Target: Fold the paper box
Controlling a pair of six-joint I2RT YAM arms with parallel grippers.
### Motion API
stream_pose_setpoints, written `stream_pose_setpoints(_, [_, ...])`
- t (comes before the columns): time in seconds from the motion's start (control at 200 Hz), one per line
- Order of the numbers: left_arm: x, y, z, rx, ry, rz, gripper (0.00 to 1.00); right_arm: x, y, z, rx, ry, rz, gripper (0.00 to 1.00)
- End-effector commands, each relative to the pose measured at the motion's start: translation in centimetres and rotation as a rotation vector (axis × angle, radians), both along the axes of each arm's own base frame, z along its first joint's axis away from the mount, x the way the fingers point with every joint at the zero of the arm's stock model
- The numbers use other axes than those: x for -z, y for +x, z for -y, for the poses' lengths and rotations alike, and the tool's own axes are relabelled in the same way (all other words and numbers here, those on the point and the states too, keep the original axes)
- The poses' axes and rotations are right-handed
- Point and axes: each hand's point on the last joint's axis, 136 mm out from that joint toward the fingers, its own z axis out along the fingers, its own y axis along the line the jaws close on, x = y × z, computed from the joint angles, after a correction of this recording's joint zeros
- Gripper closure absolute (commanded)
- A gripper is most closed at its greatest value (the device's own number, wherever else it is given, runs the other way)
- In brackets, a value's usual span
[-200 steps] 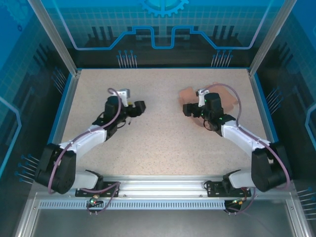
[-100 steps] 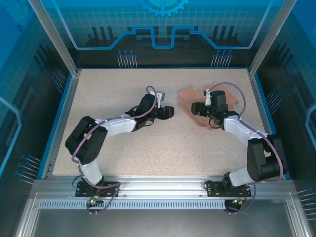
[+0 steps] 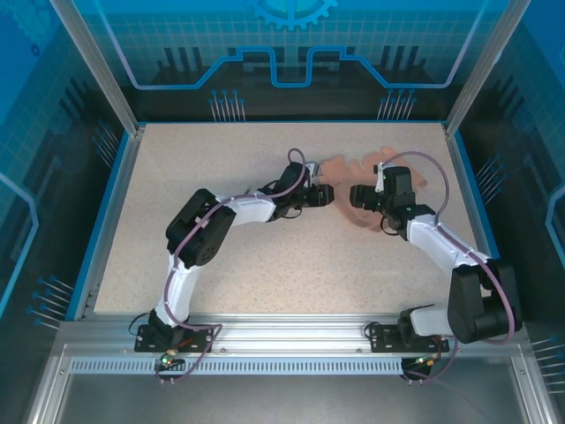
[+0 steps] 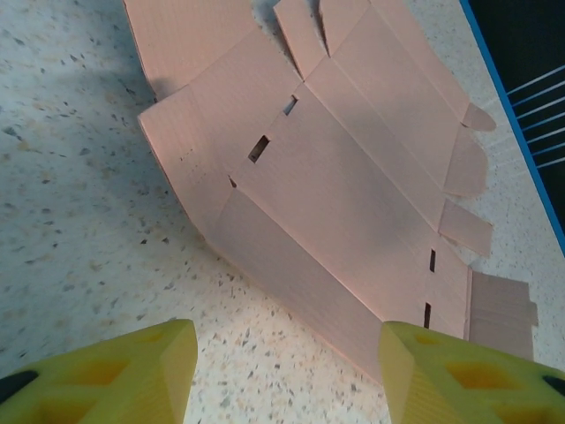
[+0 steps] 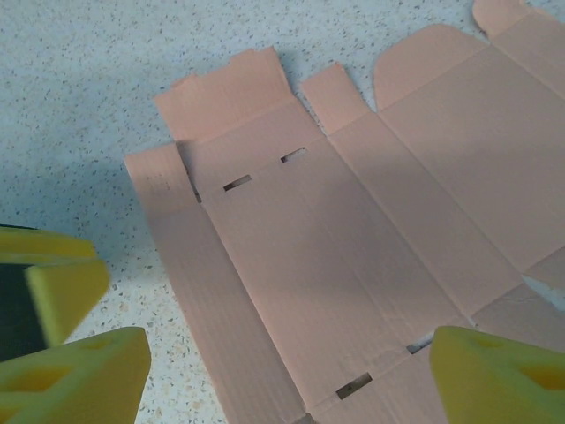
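Two hands meet nose to nose, the left part open, the right wide open, both holding nothing. The left hand [image 3: 325, 196] is at the left edge of the paper box [image 3: 338, 167]. The right hand [image 3: 357, 194] hangs over it. The pink paper box lies flat and unfolded on the speckled table [image 3: 203, 168], toward the far right side.

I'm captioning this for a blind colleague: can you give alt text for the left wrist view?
A salmon-pink paper box, a flat unfolded cut-out with slots and tabbed flaps, lies on a speckled table. The left gripper is part open, its yellow fingers at the bottom edge, nothing between them.
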Motion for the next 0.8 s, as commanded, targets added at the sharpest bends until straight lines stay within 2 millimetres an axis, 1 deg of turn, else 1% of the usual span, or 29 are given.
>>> stream_pose_setpoints(0.0, [0.7,0.0,1.2,-0.011,-0.015,-0.044,0.42,0.2,-0.4,0.8,0.033,0.002,-0.004,0.16])
stream_pose_setpoints(0.315, [2.1,0.6,1.9,-0.046,-0.010,-0.065,0.47,-0.1,-0.6,0.8,0.030,0.008,0.008,0.15])
stream_pose_setpoints(0.455, [2.6,0.8,2.2,-0.050,-0.009,-0.074,0.54,0.0,-0.6,0.7,0.026,0.015,0.004,0.16])
stream_pose_setpoints(0.52, [2.9,1.0,2.0,-0.062,-0.006,-0.077,0.55,0.0,-0.5,0.7,0.025,0.016,0.005,0.15])
stream_pose_setpoints(0.795, [3.2,1.4,2.3,-0.075,-0.014,-0.072,0.64,0.3,-0.4,0.4,0.016,0.028,0.000,0.15])
